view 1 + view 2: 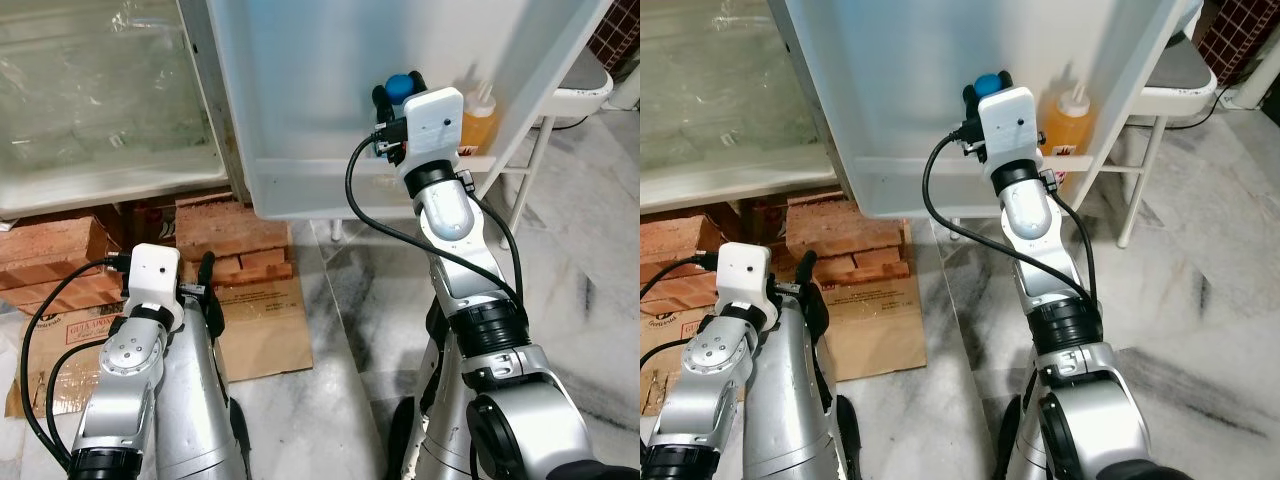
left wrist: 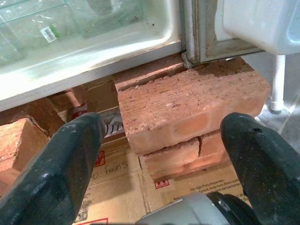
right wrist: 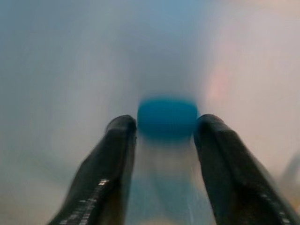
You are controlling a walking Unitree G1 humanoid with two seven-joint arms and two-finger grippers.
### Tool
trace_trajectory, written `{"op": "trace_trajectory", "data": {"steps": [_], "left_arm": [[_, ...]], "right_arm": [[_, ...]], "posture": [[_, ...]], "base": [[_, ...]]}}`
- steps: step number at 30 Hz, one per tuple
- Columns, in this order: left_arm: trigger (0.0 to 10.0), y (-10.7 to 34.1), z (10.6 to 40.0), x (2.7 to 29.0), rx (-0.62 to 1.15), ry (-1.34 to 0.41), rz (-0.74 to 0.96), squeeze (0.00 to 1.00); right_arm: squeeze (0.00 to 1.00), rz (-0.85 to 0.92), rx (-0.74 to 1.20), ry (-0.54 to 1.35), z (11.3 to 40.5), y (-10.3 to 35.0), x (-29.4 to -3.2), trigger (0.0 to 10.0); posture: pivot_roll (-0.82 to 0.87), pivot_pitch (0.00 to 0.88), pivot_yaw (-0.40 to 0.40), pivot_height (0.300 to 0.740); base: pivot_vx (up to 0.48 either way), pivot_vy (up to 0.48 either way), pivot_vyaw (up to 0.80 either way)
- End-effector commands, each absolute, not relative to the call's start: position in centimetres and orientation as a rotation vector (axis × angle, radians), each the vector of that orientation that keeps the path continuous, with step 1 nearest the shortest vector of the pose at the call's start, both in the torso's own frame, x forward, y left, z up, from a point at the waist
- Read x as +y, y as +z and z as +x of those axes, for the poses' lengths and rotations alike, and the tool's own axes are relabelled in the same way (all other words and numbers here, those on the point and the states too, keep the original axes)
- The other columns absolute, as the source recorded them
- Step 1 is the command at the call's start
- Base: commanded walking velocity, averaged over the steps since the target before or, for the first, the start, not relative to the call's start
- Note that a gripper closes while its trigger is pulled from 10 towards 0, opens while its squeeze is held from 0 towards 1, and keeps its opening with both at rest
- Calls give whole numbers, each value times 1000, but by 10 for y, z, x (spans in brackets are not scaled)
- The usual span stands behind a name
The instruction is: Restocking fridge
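The right gripper (image 3: 165, 136) is closed on a clear bottle (image 3: 164, 183) just under its blue cap (image 3: 167, 117), one finger (image 3: 110, 164) on each side; it holds the bottle up at the door shelf (image 1: 330, 180) of the open fridge door (image 1: 320, 70); a sauce bottle (image 1: 1072, 118) with orange contents stands in the same shelf just to the right; the left gripper (image 2: 164, 140) hangs low with its fingers (image 2: 56, 168) wide apart and nothing between them, above bricks (image 2: 187, 108) and cardboard (image 1: 255, 325) on the marble floor (image 1: 580, 280) below the fridge (image 1: 100, 120); a white stool (image 1: 1175, 85) stands behind the door
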State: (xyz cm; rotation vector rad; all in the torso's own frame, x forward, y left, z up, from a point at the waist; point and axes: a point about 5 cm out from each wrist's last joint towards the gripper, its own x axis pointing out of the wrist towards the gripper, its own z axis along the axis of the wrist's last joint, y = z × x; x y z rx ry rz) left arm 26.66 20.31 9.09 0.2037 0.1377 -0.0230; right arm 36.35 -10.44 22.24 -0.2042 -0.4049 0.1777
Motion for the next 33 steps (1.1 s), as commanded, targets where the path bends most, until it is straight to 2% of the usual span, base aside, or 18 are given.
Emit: {"op": "trace_trajectory", "data": {"steps": [1, 6, 10, 20, 21, 22, 33], "left_arm": [[10000, 81, 261, 207, 193, -5, 211, 0], [10000, 81, 260, 209, 197, 1, 212, 0], [10000, 78, 259, 210, 204, 9, 209, 0], [10000, 73, 257, 210, 215, 17, 197, 0], [10000, 73, 257, 210, 215, 18, 196, 0], [10000, 73, 257, 210, 214, 18, 195, 0], [10000, 71, 260, 207, 215, 2, 192, 0]], "right_arm": [[1000, -187, -365, 176, 364, 214, -107, 10000], [1000, -165, -418, 216, 360, 229, -106, 10000], [1000, -187, -499, 244, 344, 245, -116, 10000], [1000, -174, -506, 230, 312, 247, -134, 10000], [55, -167, -494, 237, 308, 245, -134, 10000], [0, -150, -476, 254, 298, 239, -136, 10000], [0, -48, -378, 249, 282, 225, -133, 10000]], "posture": [[95, 155, -19, 317], [92, 141, -25, 317], [82, 125, -33, 317], [57, 90, -36, 317], [57, 90, -36, 317], [47, 79, -32, 317], [32, 59, -21, 390]], "base": [[0, 0, 0], [0, 0, 0], [0, 0, 0], [0, 0, 0], [0, 0, 0], [0, 0, 0], [0, 0, 0]]}}
